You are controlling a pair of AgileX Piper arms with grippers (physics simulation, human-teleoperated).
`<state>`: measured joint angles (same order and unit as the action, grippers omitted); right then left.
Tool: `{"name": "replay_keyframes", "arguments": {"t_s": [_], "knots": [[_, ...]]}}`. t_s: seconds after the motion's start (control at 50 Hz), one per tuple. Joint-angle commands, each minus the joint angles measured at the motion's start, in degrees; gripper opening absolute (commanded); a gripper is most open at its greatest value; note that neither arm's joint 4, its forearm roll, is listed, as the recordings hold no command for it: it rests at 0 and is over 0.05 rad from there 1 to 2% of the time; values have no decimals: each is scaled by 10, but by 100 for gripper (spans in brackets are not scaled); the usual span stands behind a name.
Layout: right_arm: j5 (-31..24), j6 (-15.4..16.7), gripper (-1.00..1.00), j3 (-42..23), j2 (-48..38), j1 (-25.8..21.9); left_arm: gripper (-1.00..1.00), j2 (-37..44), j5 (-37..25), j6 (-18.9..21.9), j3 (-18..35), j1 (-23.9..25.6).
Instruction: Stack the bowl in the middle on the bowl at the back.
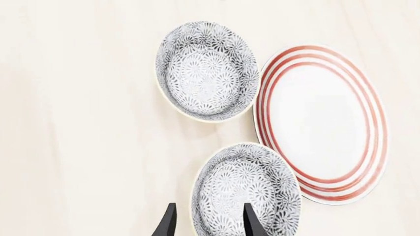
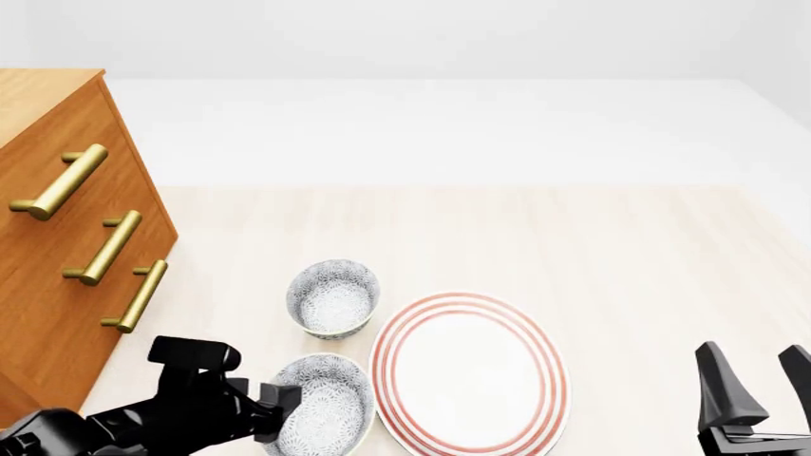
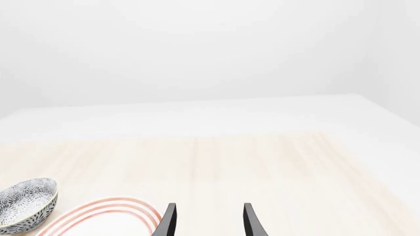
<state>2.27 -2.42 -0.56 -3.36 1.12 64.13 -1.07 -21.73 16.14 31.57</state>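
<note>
Left arm low at the front view's bottom left, reaching rightward, its pincer (image 2: 281, 407) spread open. Right pincer (image 2: 762, 382) at the bottom right corner, fingers upright and parted, nothing between them, arm itself out of sight.

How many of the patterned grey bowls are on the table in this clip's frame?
2. The far bowl sits left of the red-ringed plate; the near bowl is in front of it, with the left gripper straddling its rim. No others show.

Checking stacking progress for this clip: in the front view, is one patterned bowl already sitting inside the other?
No. The nearer bowl and the back bowl sit apart on the table, beside the red-ringed plate.
</note>
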Motion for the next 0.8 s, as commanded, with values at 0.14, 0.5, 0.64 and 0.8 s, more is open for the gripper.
{"name": "replay_keyframes", "arguments": {"t_s": [0.14, 0.5, 0.64, 0.8], "knots": [[3, -2, 100, 0, -4, 0, 100, 84, 115, -23, -32, -20], [6, -2, 100, 0, -7, 0, 100, 135, 182, -50, -50, 7], [4, -2, 100, 0, -5, 0, -100, 121, 170, -52, -46, 20], [8, -1, 100, 0, -8, -1, -100, 94, 140, -49, -38, 22]]}}
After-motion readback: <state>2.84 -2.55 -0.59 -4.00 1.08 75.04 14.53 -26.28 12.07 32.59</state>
